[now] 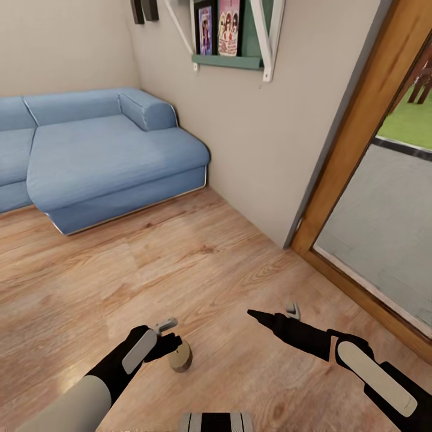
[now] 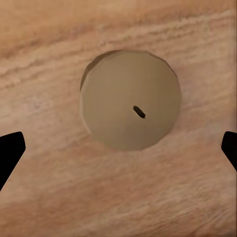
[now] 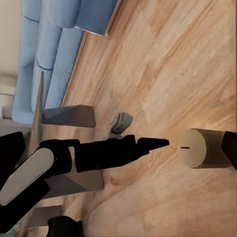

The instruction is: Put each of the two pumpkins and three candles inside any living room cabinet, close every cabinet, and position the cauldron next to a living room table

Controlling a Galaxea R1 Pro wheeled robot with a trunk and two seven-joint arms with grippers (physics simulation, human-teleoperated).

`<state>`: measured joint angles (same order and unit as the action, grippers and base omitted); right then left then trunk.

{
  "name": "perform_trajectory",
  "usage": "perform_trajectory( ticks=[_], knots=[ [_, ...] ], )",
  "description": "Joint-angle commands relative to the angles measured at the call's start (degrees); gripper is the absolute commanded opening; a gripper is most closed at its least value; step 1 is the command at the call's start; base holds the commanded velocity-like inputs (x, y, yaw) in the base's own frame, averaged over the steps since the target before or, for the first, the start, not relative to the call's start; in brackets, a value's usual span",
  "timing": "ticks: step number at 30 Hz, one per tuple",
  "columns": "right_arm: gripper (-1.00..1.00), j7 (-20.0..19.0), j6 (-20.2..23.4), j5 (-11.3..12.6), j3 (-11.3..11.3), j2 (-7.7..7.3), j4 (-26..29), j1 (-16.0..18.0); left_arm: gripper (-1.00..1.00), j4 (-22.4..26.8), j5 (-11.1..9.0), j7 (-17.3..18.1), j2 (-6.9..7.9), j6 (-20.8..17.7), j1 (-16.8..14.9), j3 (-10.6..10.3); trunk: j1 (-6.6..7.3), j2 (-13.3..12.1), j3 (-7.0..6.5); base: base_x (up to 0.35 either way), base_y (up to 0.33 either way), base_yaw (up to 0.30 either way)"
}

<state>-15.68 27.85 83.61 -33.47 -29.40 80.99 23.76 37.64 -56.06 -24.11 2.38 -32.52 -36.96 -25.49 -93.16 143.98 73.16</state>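
We see one candle [image 1: 180, 356], a stubby matte beige cylinder (flat top, tiny dark wick), standing on the grained wooden floor [image 1: 180, 264]. Our left claw [image 2: 118, 148] hangs directly above it, spread wide, fingertips clear either side. Our right claw [image 1: 271, 314] points nearby; we cannot tell its opening.

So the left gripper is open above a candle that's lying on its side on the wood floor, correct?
Not quite. The candle stands upright on the wood floor: the left wrist view looks straight down on its flat top and wick dot. The rest holds: the left gripper is open above it, fingertips spread to either side.
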Motion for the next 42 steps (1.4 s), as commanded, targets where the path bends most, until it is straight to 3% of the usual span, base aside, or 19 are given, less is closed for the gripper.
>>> perform_trajectory(
  ticks=[1,17,42],
  knots=[
    [1.00,0.0,0.1,0.3,-0.1,-0.04,0.0,0.1,1.00,0.1,-0.6,-0.2,0.08,0.0,0.0,-0.4,-0.01,0.0,0.27,0.000,0.000,0.000],
    [1.00,0.0,0.1,0.3,-0.2,-0.04,0.1,0.1,1.00,0.0,-0.5,0.3,0.09,0.0,0.0,-0.4,-0.42,0.3,3.82,0.000,0.000,0.000],
    [1.00,0.0,0.1,0.3,-0.2,-0.04,0.2,0.1,1.00,0.2,-0.5,0.3,0.08,0.0,0.0,-0.4,-0.42,0.3,3.82,0.073,0.000,0.000]
  ],
)
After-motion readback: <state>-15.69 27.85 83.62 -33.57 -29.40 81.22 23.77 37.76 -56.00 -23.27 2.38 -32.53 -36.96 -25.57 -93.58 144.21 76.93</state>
